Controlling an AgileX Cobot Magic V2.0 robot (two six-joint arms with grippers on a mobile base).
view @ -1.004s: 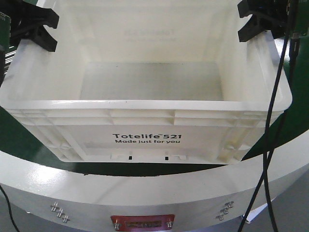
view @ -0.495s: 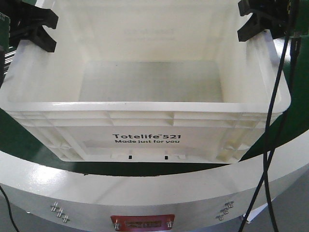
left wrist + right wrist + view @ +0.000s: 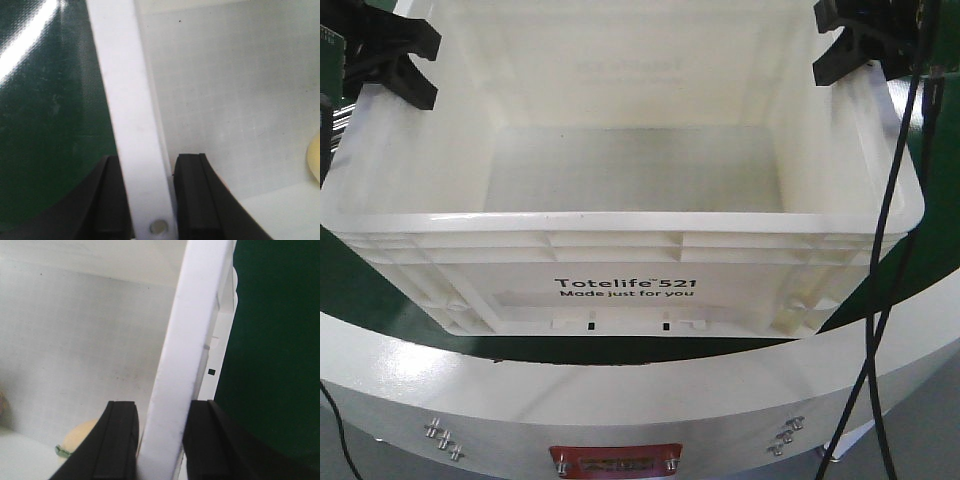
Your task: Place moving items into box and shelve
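On the green desk (image 3: 345, 290), the box (image 3: 620, 255) has scarcely shifted in the past second, suggesting the lift toward the shelf has barely begun. A yellow-orange toy (image 3: 82, 436) lies inside. Farther back, the left pincer (image 3: 424, 68) and right pincer (image 3: 826, 48) stay clamped narrowly on the side walls.

The box (image 3: 620, 240) sat centred ahead of the robot, over the tabletop (image 3: 340, 290) and behind the curved front deck (image 3: 620, 400). The left gripper (image 3: 420, 68) straddled the box's left wall near the far corner, one finger inside and one outside, clamped against it. The right gripper (image 3: 823, 48) did the same on the right wall. A leafed plush toy (image 3: 80, 437) lay on the box floor at the foot of a wall. A cable (image 3: 885, 300) hung in front of the box's near right corner.
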